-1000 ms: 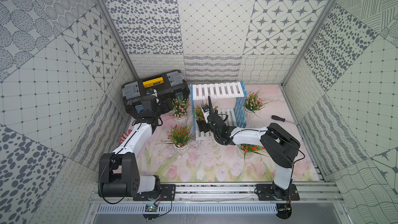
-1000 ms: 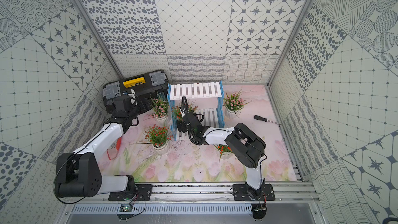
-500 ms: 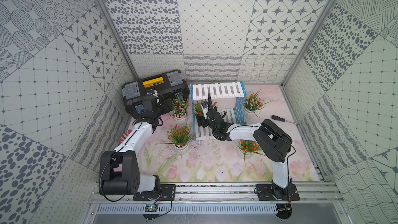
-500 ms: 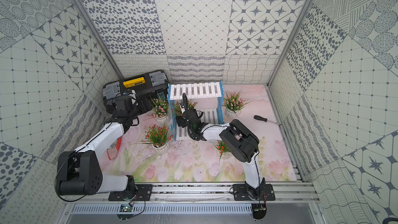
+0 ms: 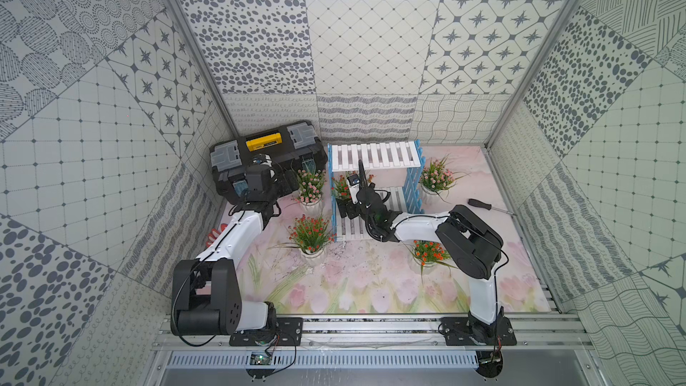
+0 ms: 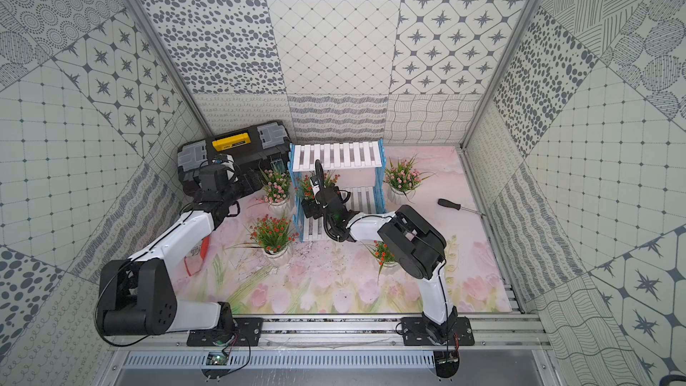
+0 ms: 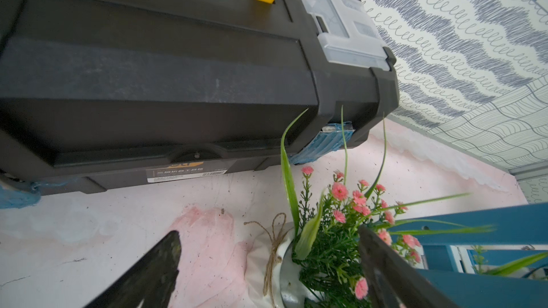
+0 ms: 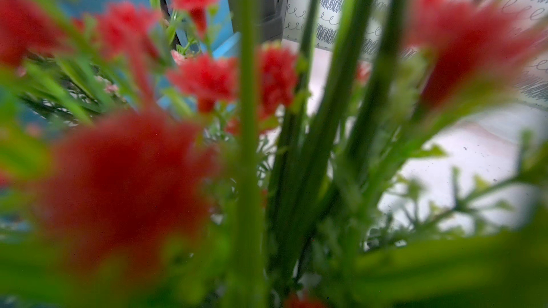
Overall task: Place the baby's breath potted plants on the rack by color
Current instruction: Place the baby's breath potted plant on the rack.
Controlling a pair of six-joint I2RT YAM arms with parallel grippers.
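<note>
The rack (image 5: 375,155) stands at the back middle, white slats between blue picket sides. My right gripper (image 5: 348,210) reaches over the left end of its lower tier, open around an orange-red potted plant (image 5: 342,185); blurred red blossoms (image 8: 204,78) fill the right wrist view and hide the fingers. My left gripper (image 7: 269,237) is open, with a pink potted plant (image 7: 341,232) (image 5: 311,185) just beyond its spread fingers, left of the rack. Another orange-red plant (image 5: 311,230) stands in front of that one, a third (image 5: 428,252) under my right forearm. A second pink plant (image 5: 436,178) stands right of the rack.
A black toolbox (image 5: 267,155) with a yellow handle sits at the back left, close behind my left gripper. A screwdriver (image 5: 482,205) lies on the mat at the right. A red-handled tool (image 6: 196,258) lies under my left arm. Patterned walls close in on three sides.
My right arm has folded in and pushed its wrist closer to the rack, moving its open gripper slightly further back over the lower tier. The left arm has not moved.
</note>
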